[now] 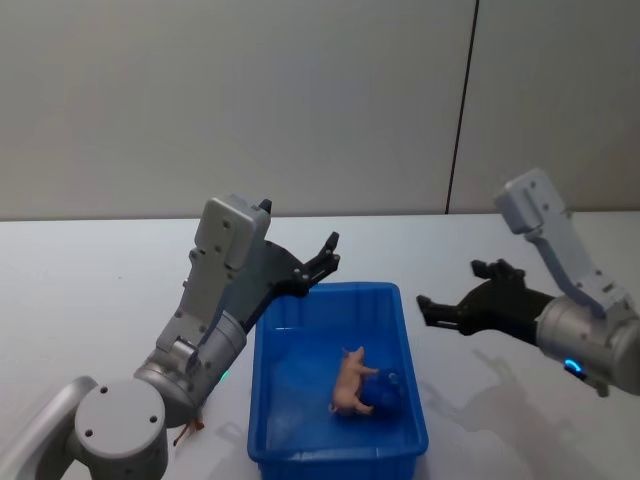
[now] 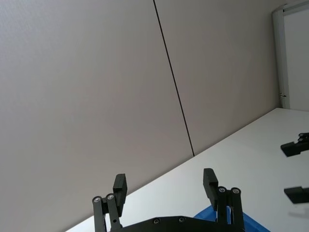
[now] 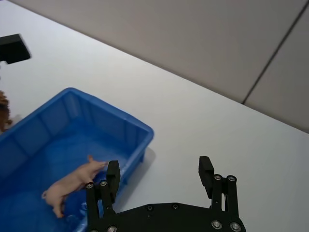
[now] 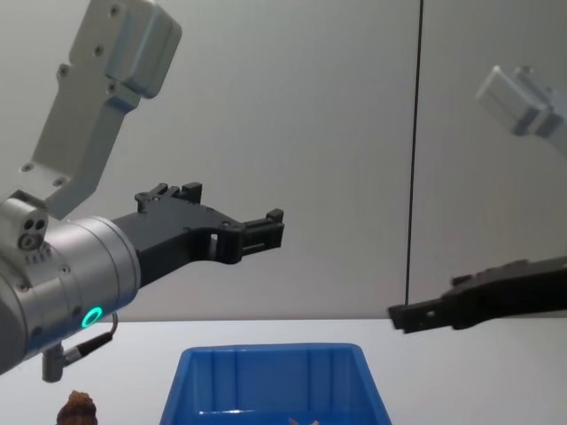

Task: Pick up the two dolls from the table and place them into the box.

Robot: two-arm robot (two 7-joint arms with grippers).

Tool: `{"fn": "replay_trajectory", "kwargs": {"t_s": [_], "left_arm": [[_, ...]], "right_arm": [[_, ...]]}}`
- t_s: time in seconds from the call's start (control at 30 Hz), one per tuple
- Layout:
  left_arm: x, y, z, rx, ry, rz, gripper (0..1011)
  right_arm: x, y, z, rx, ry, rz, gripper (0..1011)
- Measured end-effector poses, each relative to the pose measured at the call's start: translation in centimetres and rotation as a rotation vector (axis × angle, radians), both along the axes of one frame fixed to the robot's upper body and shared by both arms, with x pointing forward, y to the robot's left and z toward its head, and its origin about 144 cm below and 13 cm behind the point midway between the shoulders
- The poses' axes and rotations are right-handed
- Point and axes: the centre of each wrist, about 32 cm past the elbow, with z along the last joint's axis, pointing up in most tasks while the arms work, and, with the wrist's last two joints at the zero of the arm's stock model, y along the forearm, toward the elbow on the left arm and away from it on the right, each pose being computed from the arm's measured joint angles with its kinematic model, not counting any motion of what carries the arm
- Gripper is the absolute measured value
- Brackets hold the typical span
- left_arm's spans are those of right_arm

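Two robot arms held up over a white table. L gripper hangs in the air above the far-left corner of a blue plastic bin. Its jaws are spread wide w/ nothing between them; in its wrist view both fingers stand apart against a grey wall & the white table. R gripper hovers just outside the bin's right rim, also wide open & empty, its tips pointing toward the L gripper. Pink pig doll lies on the bin floor, below both grippers & nearer the robot, closer to the R one; neither touches it. Brown doll sits on the table outside the bin, well below & behind the L gripper, next to that arm's lower joint, off the bin's near-left corner.
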Motion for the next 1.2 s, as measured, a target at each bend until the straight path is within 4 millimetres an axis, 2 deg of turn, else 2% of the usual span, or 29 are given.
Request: {"fn": "replay_trajectory", "kwargs": {"t_s": [0.4, 0.93, 1.2], "left_arm": [[-0.5, 1.3, 0.5, 0.009, 0.057, 0.013, 1001], [-3.6, 4.0, 1.7, 0.016, 0.270, 0.137, 1001], [-4.9, 4.3, 2.3, 0.014, 0.382, 0.216, 1001]], "right_arm": [[-1.6, -1.1, -0.3, -0.019, -0.052, -0.183, 1001], [-3.1, -2.1, -0.7, -0.043, -0.108, -0.355, 1001], [-3.3, -2.3, -0.8, -0.048, -0.116, -0.383, 1001]]}}
